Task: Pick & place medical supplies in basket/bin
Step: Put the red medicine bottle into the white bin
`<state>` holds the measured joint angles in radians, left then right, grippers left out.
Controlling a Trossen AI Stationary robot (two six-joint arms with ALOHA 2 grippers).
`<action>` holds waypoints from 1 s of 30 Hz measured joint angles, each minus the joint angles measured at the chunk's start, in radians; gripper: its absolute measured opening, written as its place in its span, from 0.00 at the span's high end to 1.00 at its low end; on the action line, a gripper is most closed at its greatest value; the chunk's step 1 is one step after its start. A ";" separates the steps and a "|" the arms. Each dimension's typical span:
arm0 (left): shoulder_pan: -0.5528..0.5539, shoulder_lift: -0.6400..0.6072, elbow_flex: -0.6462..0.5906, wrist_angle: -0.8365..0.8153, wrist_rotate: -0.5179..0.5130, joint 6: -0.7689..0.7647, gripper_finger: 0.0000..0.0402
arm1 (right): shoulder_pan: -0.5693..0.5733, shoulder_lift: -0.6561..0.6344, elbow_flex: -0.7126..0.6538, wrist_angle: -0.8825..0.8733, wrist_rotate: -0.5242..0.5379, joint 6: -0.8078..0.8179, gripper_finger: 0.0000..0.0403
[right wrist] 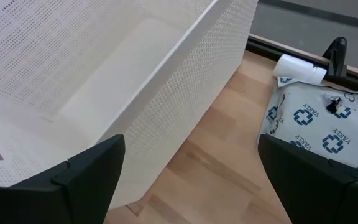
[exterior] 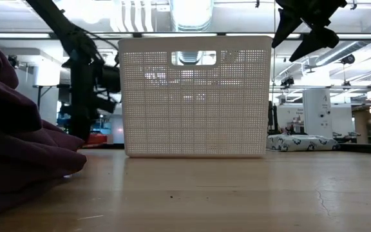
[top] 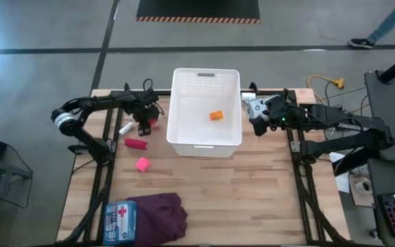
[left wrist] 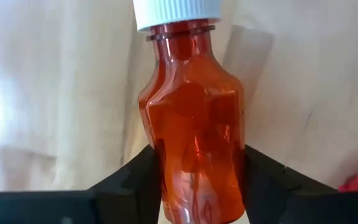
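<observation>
The white perforated basket [top: 205, 110] stands at the table's far middle, and the orange box [top: 216, 115] lies inside it. My left gripper [top: 145, 122] is low by the basket's left wall, shut on the small red bottle [left wrist: 194, 124] with its white cap. The white vial [top: 125, 128], pink-red tube [top: 136, 143] and pink cube [top: 142, 164] lie on the wood nearby. My right gripper [right wrist: 191, 180] is open and raised beside the basket's right wall, above the white-blue patterned pouch [right wrist: 316, 118]. The blue first-aid pouch [top: 120, 221] lies at the near left. My left gripper pinches the red bottle's body [left wrist: 166, 168] between its two fingers, one on each side, low on the body away from the white cap [left wrist: 176, 12]. The fingers come from above, pointing down, across the bottle. I cannot tell whether the bottle is lifted clear of the wood.
A dark purple cloth [top: 160, 214] lies bunched at the near left beside the first-aid pouch and fills the low view's left side. A small white roll [right wrist: 300, 68] lies by the patterned pouch at the far right edge. Bare wood spreads across the near middle and right.
</observation>
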<state>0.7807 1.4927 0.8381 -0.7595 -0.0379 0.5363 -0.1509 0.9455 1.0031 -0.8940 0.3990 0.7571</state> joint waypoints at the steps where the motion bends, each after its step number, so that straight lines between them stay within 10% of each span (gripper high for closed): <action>1: -0.001 -0.010 0.021 -0.020 0.000 -0.027 0.62 | 0.000 0.000 0.000 0.000 0.000 0.004 0.11; 16: -0.044 -0.468 0.346 -0.149 0.033 -0.420 0.62 | -0.001 0.000 0.000 0.002 0.023 0.006 0.11; 30: -0.226 -0.248 0.611 0.052 0.204 -0.539 0.62 | 0.000 -0.002 0.000 0.006 0.022 -0.001 0.11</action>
<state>0.5552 1.2445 1.4491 -0.7079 0.1661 -0.0031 -0.1513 0.9440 1.0031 -0.8876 0.4208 0.7559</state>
